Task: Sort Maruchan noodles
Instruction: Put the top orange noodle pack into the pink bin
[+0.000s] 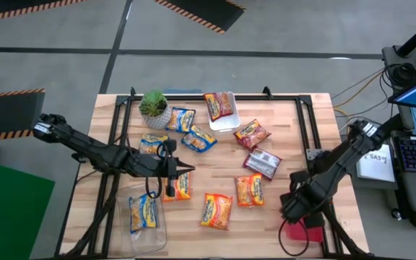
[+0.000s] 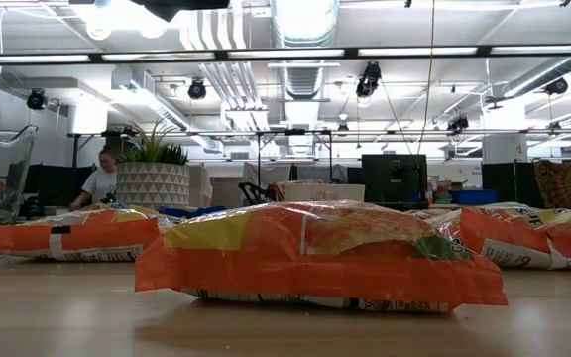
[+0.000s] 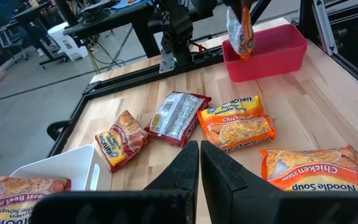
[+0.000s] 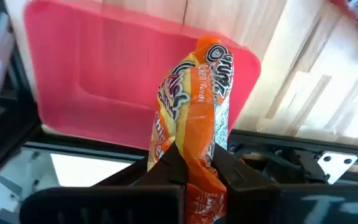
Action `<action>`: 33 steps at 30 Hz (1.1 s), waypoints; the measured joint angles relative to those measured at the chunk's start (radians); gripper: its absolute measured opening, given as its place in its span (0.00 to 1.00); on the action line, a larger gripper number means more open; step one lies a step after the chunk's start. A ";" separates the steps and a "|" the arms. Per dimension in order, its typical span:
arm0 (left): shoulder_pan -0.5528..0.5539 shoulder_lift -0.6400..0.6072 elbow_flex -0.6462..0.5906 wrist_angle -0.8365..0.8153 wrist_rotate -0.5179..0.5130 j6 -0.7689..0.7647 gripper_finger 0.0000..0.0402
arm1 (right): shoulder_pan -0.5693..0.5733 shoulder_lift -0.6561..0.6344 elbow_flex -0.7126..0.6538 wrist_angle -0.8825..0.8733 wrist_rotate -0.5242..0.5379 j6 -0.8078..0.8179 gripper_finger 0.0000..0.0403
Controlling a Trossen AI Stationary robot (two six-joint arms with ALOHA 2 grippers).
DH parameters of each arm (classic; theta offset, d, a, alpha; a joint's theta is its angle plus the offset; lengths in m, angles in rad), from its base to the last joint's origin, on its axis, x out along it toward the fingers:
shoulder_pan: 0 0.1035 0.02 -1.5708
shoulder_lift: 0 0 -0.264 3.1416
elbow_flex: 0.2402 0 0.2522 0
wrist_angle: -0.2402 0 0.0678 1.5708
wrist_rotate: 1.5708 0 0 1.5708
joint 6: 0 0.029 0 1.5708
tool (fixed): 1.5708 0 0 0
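Orange packet [image 4: 194, 112] hangs pinched in the right gripper [image 4: 194, 163] above the red bin [image 4: 98, 81], so I'd lower it well inside before releasing, while the left gripper [image 3: 199, 163] waits clenched, empty, mid-table.

Bright overhead light — soft shadows

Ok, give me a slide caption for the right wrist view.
Right gripper holds an orange noodle packet above the red bin.
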 joint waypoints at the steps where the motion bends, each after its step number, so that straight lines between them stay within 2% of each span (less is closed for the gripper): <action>1: 0.000 0.000 0.000 0.000 0.000 0.000 0.00 | 0.000 0.007 -0.006 0.001 -0.004 -0.001 0.03; 8: 0.000 0.000 0.000 -0.003 0.000 0.000 0.00 | 0.000 0.062 -0.038 0.005 0.007 -0.092 0.03; 13: 0.000 0.000 0.000 -0.004 0.000 0.000 0.00 | 0.000 0.109 -0.042 0.007 0.084 -0.117 0.03; 21: 0.000 0.000 0.000 -0.004 0.000 0.000 0.00 | -0.015 0.139 -0.044 0.007 0.038 -0.121 0.05; 33: 0.000 0.000 0.000 -0.004 0.000 0.000 0.00 | -0.016 0.139 -0.046 0.011 0.057 -0.138 0.05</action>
